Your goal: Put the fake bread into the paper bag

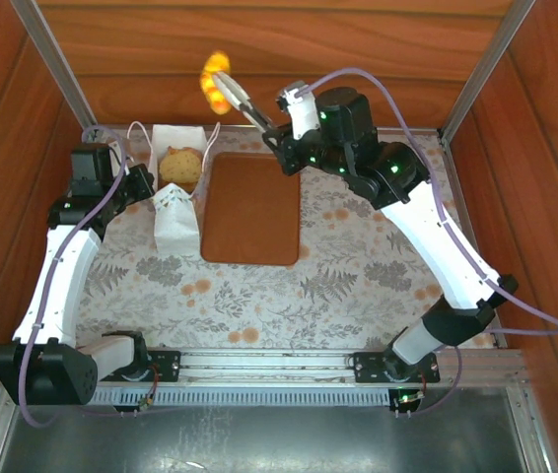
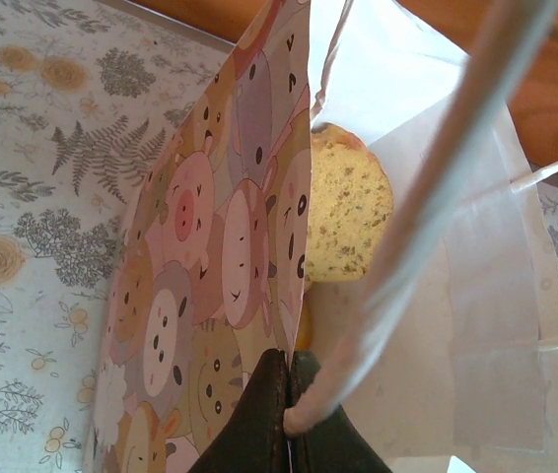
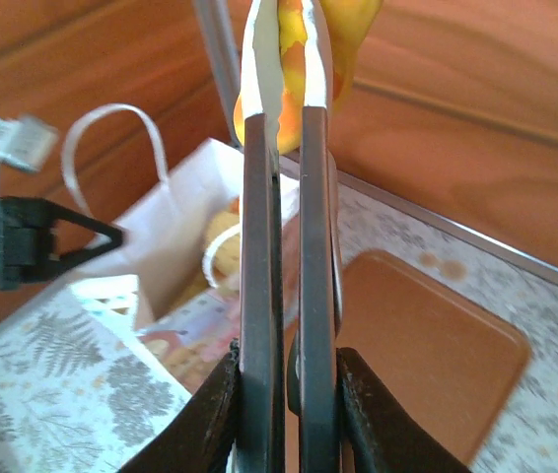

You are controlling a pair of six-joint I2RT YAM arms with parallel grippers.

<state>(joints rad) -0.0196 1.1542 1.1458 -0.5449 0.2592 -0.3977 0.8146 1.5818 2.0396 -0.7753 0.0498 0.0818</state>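
Left fingers [image 2: 254,429] pinch the paper bag's rim; right fingers [image 3: 259,256] clamp a golden pastry [image 1: 217,83] aloft with tongs; floral tablecloth [image 1: 358,266], wooden walls [image 1: 259,39].

The left arm [image 1: 57,271] and the right arm [image 1: 452,246] are each built of smooth white tapered link shells joined by chunky black motor housings. Each stands on a black base block bolted to a silver slotted rail [image 1: 259,363]. A thin lilac cable [image 1: 363,71] trails along each arm, small green lights [image 1: 323,116] glow on the right arm's black wrist housings, and the right jaws are black and hold tongs with two long, flat, dark brown arms and white-faced tips, while the left jaws are dark and matte.
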